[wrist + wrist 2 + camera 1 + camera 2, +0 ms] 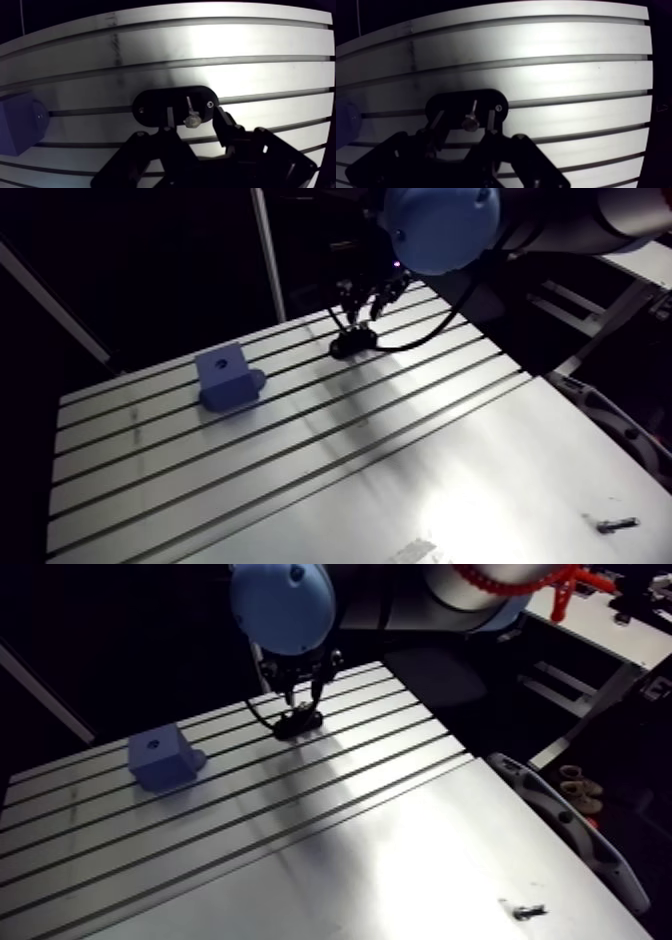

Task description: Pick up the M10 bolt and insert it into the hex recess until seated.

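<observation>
In the arm view my claw hangs over a black holder on the surface. The blue block, with a hole on top, stands well apart.

In the wrist view the M10 bolt sits on that holder between my fingers, which stand apart without gripping it. I judge the bolt is not yet in hand. The next move calls for closing squarely on the bolt.

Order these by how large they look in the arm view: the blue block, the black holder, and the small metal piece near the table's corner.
1. blue block, the largest.
2. black holder, smaller. It lies farther from the camera, so its true size is unsure.
3. small metal piece, the smallest even though it is nearest.
</observation>
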Tool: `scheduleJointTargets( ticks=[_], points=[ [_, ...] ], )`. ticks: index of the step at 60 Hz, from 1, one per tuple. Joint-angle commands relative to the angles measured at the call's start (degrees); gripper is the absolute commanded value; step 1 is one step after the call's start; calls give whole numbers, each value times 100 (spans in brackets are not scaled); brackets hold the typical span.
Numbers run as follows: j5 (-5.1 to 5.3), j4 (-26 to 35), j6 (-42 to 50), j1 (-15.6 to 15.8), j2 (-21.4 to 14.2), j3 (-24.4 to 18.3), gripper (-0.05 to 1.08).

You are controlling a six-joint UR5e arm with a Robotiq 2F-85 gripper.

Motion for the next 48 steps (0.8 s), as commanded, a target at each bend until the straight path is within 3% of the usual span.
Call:
scheduleJointTargets(
  ticks=[1,11,25,48],
  points=[
    [12,-21,94,37,-10,82,49],
    [5,-62,238,37,-20,138,49],
    [-125,-320,229,37,-47,182,49],
    [-111,-311,229,37,-13,156,50]
  ],
)
